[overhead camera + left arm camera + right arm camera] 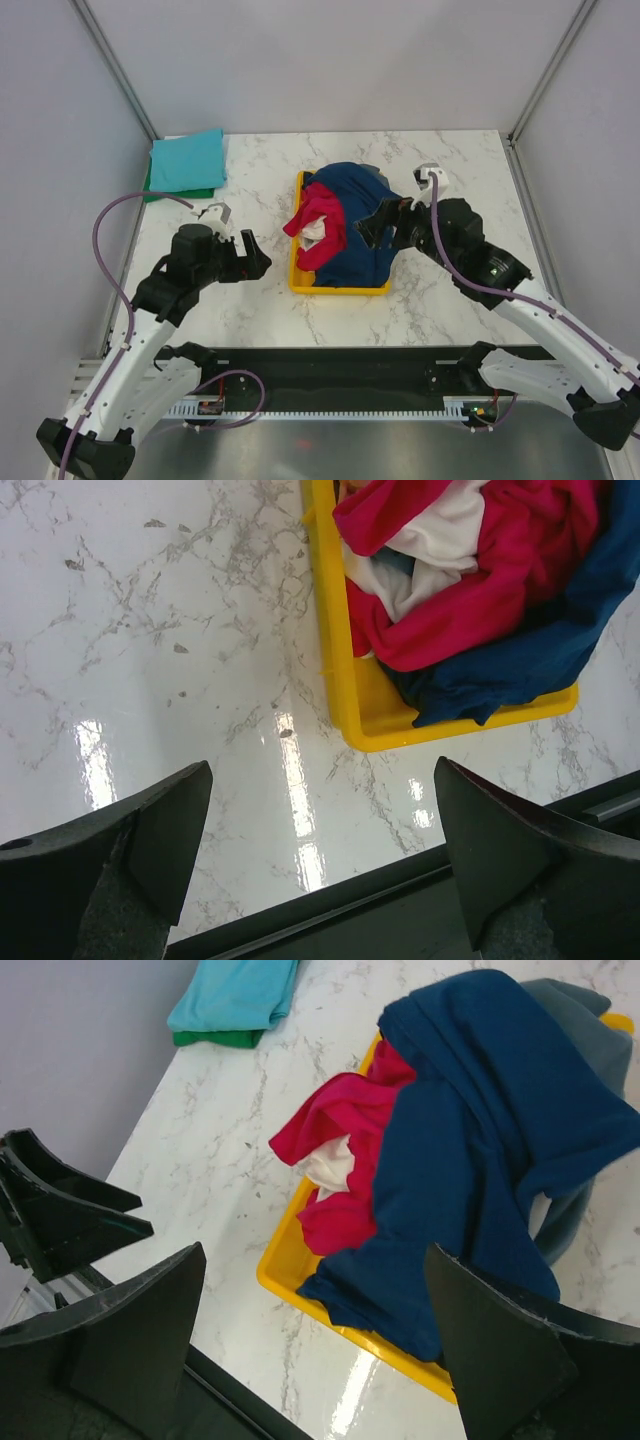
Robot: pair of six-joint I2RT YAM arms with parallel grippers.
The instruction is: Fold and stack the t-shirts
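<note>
**Item: t-shirts, unfolded lot.** Heaped in the yellow tray (297,272) at the middle of the table (250,200).
- Navy t-shirt (358,205): on top, draped across the heap and spilling over the tray's far and right rims. Deep folds, no visible print.
- Magenta-red t-shirt (325,215): bunched at the tray's left side, partly under the navy one.
- White t-shirt (314,233): only a small patch shows, wrapped in the red.
- Grey-blue t-shirt: partly under the navy one.

**Item: t-shirts, folded lot.** Teal t-shirt (187,160) lies flat on a green t-shirt (215,1037) at the far left corner, well apart from the tray.

**Handling (judged).** Light, limp cloth, not fragile. It will sag and drag its neighbours along, since the four are tangled. The navy one looks best to take first. Pinch a free edge or a raised fold near the right rim, lifting high to shake it clear of the red.

**Grippers.** Left gripper (258,254): jaws spread wide, holding nothing, over bare table just left of the tray. Right gripper (372,224): jaws spread wide, holding nothing, at the navy cloth's right side.
</note>
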